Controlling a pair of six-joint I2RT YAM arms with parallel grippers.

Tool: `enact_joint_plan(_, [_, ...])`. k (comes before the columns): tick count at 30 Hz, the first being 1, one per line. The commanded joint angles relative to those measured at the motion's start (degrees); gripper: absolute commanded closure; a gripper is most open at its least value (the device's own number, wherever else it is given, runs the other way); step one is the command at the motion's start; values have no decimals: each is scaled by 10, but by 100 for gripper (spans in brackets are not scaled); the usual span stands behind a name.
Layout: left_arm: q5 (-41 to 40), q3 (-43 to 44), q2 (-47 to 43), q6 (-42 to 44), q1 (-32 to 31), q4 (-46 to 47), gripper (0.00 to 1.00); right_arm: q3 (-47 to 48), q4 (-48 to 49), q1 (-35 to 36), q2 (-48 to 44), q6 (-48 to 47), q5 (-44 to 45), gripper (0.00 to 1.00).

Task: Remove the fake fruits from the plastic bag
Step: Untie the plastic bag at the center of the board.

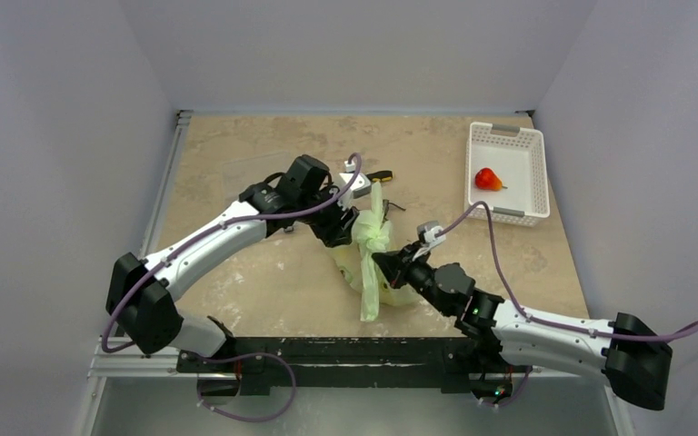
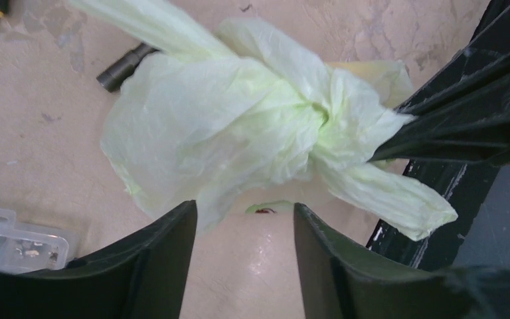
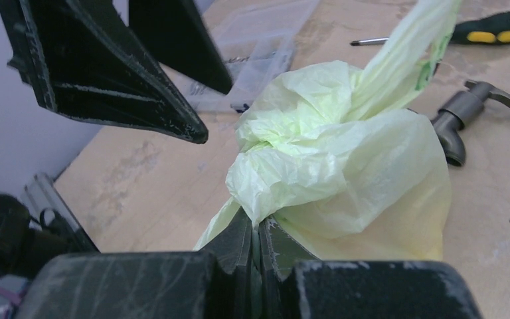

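A white slotted basket (image 1: 520, 154) stands at the far right corner of the beige, mottled table (image 1: 264, 282). A screwdriver (image 3: 498, 30) with a yellow-and-black handle lies near the middle of the table's far half. Just nearer than it lies a grey metal angled tool (image 3: 461, 119). A clear plastic case (image 3: 259, 53) rests flat toward the far left corner.
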Motion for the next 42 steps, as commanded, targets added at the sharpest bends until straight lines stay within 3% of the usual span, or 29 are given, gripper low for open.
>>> enact_joint_plan(1, [-28, -30, -50, -14, -12, 77, 39, 66, -28, 0, 44, -161, -146, 100])
enact_joint_plan(4, [-23, -29, -38, 1, -18, 70, 36, 82, -36, 0, 71, -186, -159, 100])
enact_joint_plan(13, [30, 28, 56, 34, -41, -41, 49, 93, -31, -2, 86, -202, -148, 100])
enact_joint_plan(15, [40, 43, 74, 36, -41, -62, 59, 97, -40, -3, 84, -207, -129, 100])
enact_joint_plan(18, [7, 52, 78, 34, -41, -65, 84, 113, -80, -4, 80, -204, -87, 98])
enact_joint_plan(20, [-14, 44, 66, 33, -41, -53, 91, 138, -132, -4, 81, -192, -52, 86])
enact_joint_plan(22, [-26, 34, 47, 29, -41, -35, 99, 173, -186, -4, 86, -202, -29, 59])
enact_joint_plan(23, [-28, 28, 36, 28, -42, -26, 100, 192, -214, -3, 90, -204, -38, 51])
enact_joint_plan(26, [-22, 12, 9, 20, -40, 3, 100, 245, -269, 15, 107, -214, -26, 38])
enact_joint_plan(30, [-12, 14, 7, 11, -40, 5, 100, 269, -268, 33, 141, -248, 11, 32])
enact_joint_plan(35, [-16, 13, 7, 11, -39, 3, 100, 273, -243, 36, 200, -276, 26, 36])
enact_joint_plan(36, [-17, 13, 5, 11, -39, 4, 100, 270, -237, 36, 206, -278, 35, 42])
enact_joint_plan(40, [-33, 10, -3, 7, -35, 9, 100, 245, -202, 36, 196, -230, 126, 86])
enact_joint_plan(42, [-46, 5, -13, 0, -25, 19, 100, 212, -155, 35, 162, -176, 144, 91])
